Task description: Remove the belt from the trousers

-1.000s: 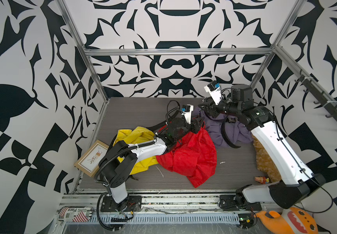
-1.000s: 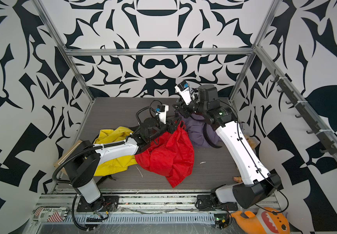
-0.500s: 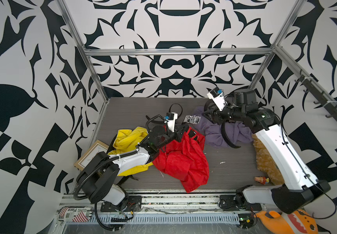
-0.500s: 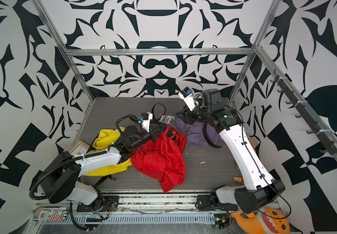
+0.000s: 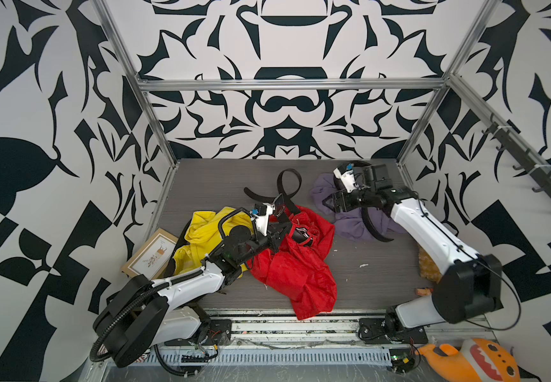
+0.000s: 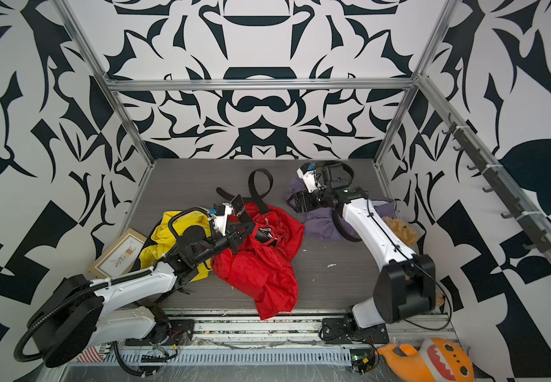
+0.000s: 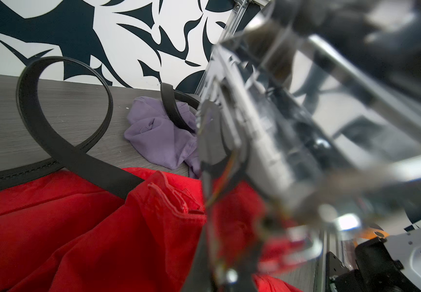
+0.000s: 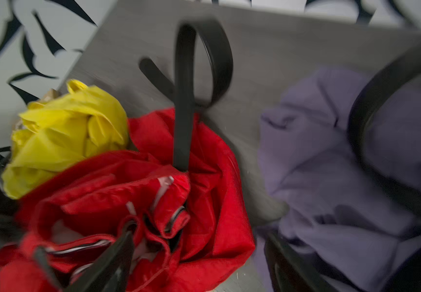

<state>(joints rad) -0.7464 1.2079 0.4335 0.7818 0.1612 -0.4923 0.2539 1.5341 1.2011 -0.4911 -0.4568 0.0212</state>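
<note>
The red trousers lie crumpled mid-table. The black belt loops behind them and runs into their waistband. Its silver buckle stands up beside my left wrist camera and fills the left wrist view as a blur. My left gripper is shut on the belt strap just below the buckle, at the waistband. My right gripper hangs open over the purple garment, pointing at the trousers, with nothing between its fingers.
A purple garment with a second black belt lies at the back right. A yellow garment and a picture frame are on the left. A brown plush sits by the right wall, and an orange toy lies past the front rail.
My left gripper shut and drew left and toward the front, dragging the buckle and the red trousers along. My right gripper opened and came down lower.
</note>
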